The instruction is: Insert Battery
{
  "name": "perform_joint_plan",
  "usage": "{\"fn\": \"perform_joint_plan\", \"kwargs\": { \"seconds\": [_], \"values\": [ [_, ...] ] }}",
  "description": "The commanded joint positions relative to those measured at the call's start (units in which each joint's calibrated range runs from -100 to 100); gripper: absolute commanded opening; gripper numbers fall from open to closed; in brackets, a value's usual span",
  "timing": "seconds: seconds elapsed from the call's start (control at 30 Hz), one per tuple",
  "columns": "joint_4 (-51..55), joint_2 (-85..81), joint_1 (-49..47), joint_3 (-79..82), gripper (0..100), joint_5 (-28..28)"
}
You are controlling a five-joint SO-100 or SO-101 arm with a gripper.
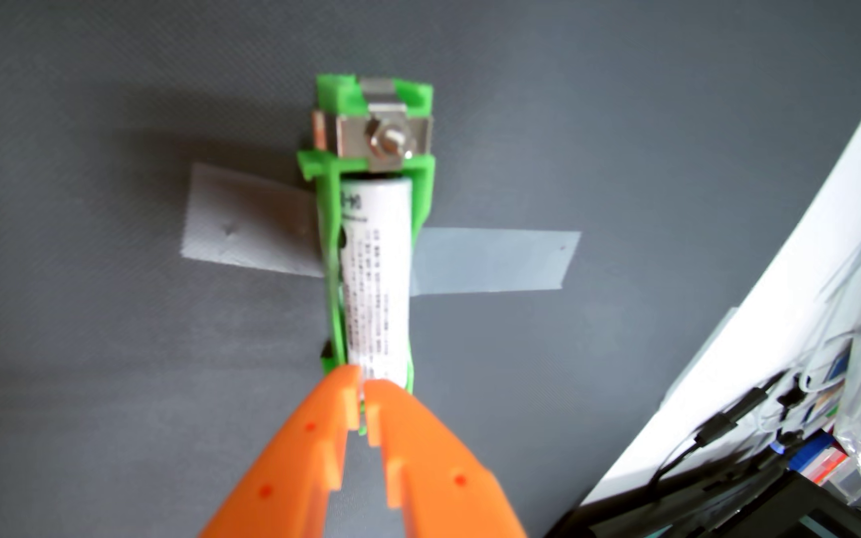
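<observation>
1. Your gripper (365,385) hides the near end of the green holder (374,170).
2. White battery (377,274) lies inside the holder.
3. Orange fingers (314,439) nearly closed, tips at the battery's near end; grip unclear.

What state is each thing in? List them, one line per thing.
battery: white, lying lengthwise in the holder, far end against the metal contact.
holder: green, taped flat to the grey mat.
metal contact: bolted to the holder's far end.
tape: stuck down on both sides of the holder.
gripper: orange, tips nearly together at the battery's near end; whether it grips is unclear.
</observation>
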Motion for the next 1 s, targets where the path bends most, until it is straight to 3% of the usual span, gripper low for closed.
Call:
{"fn": "perform_joint_plan", "kwargs": {
  "seconds": [0.0,0.53,0.73,0.97],
  "values": [
    [-0.46,1.15,0.58,-3.09,1,0.03],
    [-0.46,0.82,0.70,-3.00,1,0.18],
    [-0.03,-9.44,0.82,0.24,1,0.28],
    [-0.12,-22.53,14.63,4.65,1,0.44]
  ]
}}
